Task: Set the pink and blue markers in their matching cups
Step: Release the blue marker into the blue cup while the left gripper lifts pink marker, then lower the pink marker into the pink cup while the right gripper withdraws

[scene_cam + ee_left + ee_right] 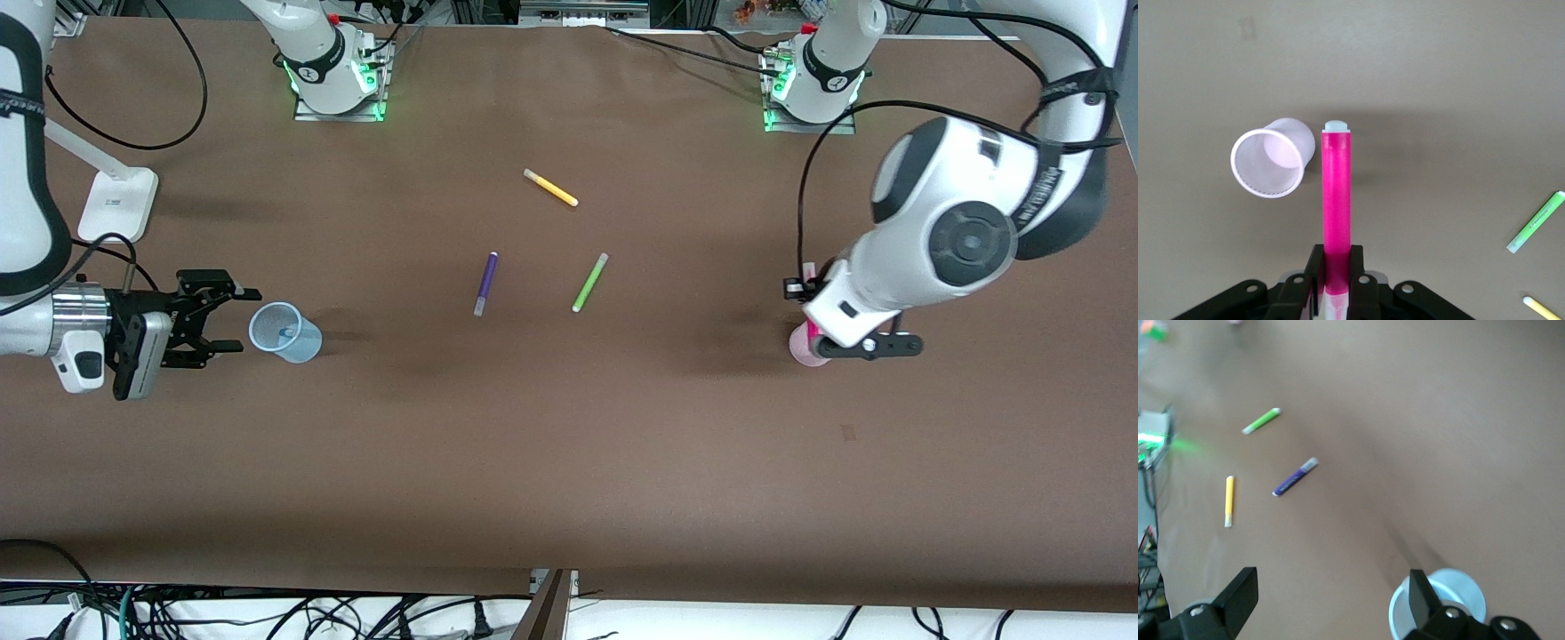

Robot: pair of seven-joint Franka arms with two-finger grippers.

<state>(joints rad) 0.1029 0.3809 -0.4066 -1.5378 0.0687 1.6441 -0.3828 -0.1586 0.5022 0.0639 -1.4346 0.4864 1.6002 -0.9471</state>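
Note:
My left gripper [822,333] is shut on the pink marker [1337,200] and holds it about level over the pale pink cup [803,353] at the left arm's end of the table. In the left wrist view the marker's pale tip is just beside the rim of the pink cup [1271,160], outside it. My right gripper [242,320] is open and empty right beside the light blue cup [284,332], which also shows in the right wrist view [1441,603]. A small blue shape sits inside that cup. No blue marker lies on the table.
A purple marker [485,283], a lime-green marker [589,282] and a yellow marker [550,188] lie in the middle of the table. A white stand base [117,204] sits near the right arm's end.

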